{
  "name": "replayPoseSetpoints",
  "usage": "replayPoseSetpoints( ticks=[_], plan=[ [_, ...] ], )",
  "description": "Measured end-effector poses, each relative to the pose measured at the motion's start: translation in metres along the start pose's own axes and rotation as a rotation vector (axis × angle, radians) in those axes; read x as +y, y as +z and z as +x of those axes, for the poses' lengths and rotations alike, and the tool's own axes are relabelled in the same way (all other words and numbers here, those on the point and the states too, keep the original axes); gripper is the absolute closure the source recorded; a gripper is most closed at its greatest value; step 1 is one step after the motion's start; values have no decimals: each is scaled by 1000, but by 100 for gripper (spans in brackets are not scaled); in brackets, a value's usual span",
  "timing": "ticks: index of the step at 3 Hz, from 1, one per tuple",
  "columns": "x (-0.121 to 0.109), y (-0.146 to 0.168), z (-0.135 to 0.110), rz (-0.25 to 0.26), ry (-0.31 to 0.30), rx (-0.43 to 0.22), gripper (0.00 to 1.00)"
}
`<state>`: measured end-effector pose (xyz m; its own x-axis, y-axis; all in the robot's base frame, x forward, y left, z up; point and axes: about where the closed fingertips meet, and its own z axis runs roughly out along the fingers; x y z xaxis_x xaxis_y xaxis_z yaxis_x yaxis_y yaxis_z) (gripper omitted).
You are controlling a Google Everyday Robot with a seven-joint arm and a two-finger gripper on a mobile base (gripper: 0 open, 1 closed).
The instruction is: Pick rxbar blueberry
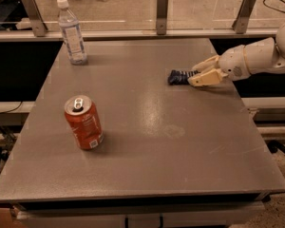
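Grey table, gripper at right — closing around rxbar blueberry, soda can, water bottle well apart

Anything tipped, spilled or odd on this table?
Nothing stands out: water bottle and soda can stand upright, the rxbar blueberry lies flat near the right edge, the claw at its right end.

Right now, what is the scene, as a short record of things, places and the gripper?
table: grey, flat
rxbar: lying flat, far right part of table
gripper: at the rxbar's right end, reaching in from the right
can: upright, near left
bottle: upright, capped, far left corner
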<state>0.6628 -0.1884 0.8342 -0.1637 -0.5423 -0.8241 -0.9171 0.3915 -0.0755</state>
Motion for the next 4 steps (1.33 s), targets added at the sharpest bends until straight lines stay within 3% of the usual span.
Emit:
replayPoseSetpoints(
  ticks=[1, 3, 4],
  plan=[
    [-3, -5, -16, 7, -42, -14, 100],
    [-6, -26, -99, 11, -219, -124, 100],
    [0, -36, -128, -4, -264, -204, 100]
  ],
)
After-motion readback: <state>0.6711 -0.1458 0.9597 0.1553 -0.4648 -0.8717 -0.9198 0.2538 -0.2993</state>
